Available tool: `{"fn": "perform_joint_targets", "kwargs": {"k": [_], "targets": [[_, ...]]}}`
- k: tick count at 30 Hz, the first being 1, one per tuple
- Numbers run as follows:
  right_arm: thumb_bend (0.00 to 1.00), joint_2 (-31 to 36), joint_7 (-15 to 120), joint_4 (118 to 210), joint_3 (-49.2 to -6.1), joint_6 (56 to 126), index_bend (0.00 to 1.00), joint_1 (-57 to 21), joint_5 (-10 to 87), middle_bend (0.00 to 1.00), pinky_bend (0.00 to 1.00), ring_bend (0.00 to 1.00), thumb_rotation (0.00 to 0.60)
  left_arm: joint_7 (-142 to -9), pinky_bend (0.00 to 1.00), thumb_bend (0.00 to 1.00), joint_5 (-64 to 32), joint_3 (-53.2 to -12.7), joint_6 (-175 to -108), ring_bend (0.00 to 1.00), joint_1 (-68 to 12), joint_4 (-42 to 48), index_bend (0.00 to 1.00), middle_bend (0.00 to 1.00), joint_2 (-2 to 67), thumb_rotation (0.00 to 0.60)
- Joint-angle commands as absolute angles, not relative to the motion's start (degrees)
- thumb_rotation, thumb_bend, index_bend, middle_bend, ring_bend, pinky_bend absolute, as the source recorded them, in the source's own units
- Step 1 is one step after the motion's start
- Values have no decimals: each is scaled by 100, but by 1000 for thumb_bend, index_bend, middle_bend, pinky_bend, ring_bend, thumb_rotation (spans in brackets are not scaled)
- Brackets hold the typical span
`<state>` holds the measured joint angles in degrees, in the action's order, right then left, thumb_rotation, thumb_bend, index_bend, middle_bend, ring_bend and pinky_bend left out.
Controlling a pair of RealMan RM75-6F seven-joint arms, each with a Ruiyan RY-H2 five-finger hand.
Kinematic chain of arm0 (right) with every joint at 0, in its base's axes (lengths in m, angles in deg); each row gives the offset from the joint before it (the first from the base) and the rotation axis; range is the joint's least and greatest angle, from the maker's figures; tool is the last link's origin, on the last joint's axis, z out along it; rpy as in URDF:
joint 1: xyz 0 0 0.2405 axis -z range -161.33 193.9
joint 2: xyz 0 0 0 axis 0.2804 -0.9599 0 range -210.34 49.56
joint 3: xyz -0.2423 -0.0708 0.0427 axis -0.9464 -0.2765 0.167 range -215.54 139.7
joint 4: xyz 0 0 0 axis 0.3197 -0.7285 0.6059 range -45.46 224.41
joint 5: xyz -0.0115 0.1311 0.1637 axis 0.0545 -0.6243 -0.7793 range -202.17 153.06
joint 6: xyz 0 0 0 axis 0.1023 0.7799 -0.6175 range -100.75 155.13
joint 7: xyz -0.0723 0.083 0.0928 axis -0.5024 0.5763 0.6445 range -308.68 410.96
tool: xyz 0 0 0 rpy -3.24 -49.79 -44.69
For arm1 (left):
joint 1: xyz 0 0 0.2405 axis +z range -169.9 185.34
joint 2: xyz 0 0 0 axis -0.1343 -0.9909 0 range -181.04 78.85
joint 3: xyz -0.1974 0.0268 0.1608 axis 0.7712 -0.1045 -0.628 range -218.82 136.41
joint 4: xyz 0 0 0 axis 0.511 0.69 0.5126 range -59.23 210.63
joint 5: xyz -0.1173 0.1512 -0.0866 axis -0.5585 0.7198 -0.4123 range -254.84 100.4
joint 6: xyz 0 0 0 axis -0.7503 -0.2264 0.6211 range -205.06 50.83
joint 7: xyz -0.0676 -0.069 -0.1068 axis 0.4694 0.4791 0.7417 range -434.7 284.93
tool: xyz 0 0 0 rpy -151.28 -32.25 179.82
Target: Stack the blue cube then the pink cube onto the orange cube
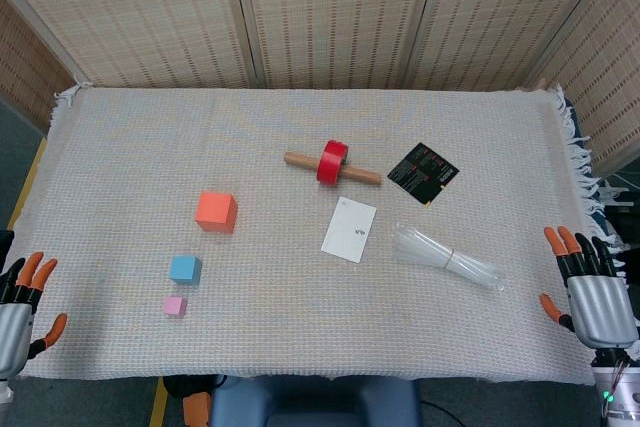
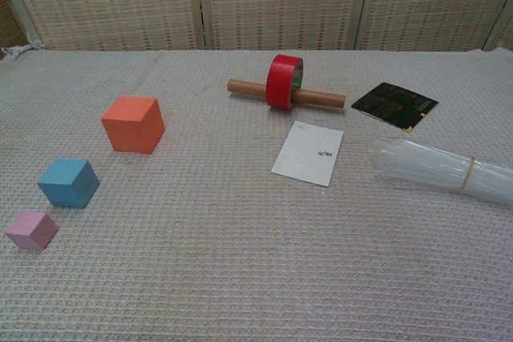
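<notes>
The orange cube [image 1: 216,212] [image 2: 133,123] sits left of the table's middle. Nearer the front stands the smaller blue cube [image 1: 184,268] [image 2: 69,183], and the smallest, the pink cube [image 1: 175,305] [image 2: 31,230], lies just in front of it. All three rest apart on the woven cloth. My left hand [image 1: 20,309] hovers at the front left corner, fingers spread, holding nothing. At the front right edge my right hand [image 1: 592,287] is likewise spread and empty. Neither hand appears in the chest view.
A wooden rod through a red tape roll [image 1: 333,162] [image 2: 284,82] lies behind centre. A white card [image 1: 350,230] [image 2: 308,153], a black packet [image 1: 423,172] [image 2: 395,105] and a bundle of clear straws [image 1: 446,258] [image 2: 445,171] occupy the right half.
</notes>
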<state>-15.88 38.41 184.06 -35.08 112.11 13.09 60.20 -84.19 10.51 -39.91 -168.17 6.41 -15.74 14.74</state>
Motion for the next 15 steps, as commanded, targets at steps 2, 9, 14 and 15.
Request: {"fn": "perform_joint_targets", "kwargs": {"k": [2, 9, 14, 15], "targets": [[161, -1589, 3845, 18406, -3510, 11210, 0, 1314, 6013, 0, 0, 0, 600, -8457, 136, 322, 1066, -3999, -16756, 0, 612, -1578, 81, 0, 1500, 600], [161, -1583, 3820, 18400, -3468, 11208, 0, 1327, 5907, 0, 0, 0, 600, -8677, 221, 321, 1142, -3904, -16158, 16, 158, -1439, 82, 57, 1727, 600], [161, -1508, 3731, 18349, -3409, 11088, 0, 1263, 5767, 0, 0, 0, 600, -8951, 713, 324, 1027, -3725, -15367, 455, -430, -1257, 111, 534, 2036, 600], [161, -1494, 3715, 18339, -3397, 11041, 0, 1241, 5724, 0, 0, 0, 600, -8997, 798, 325, 922, -3679, -15120, 558, -576, -1231, 121, 650, 2109, 600]]}}
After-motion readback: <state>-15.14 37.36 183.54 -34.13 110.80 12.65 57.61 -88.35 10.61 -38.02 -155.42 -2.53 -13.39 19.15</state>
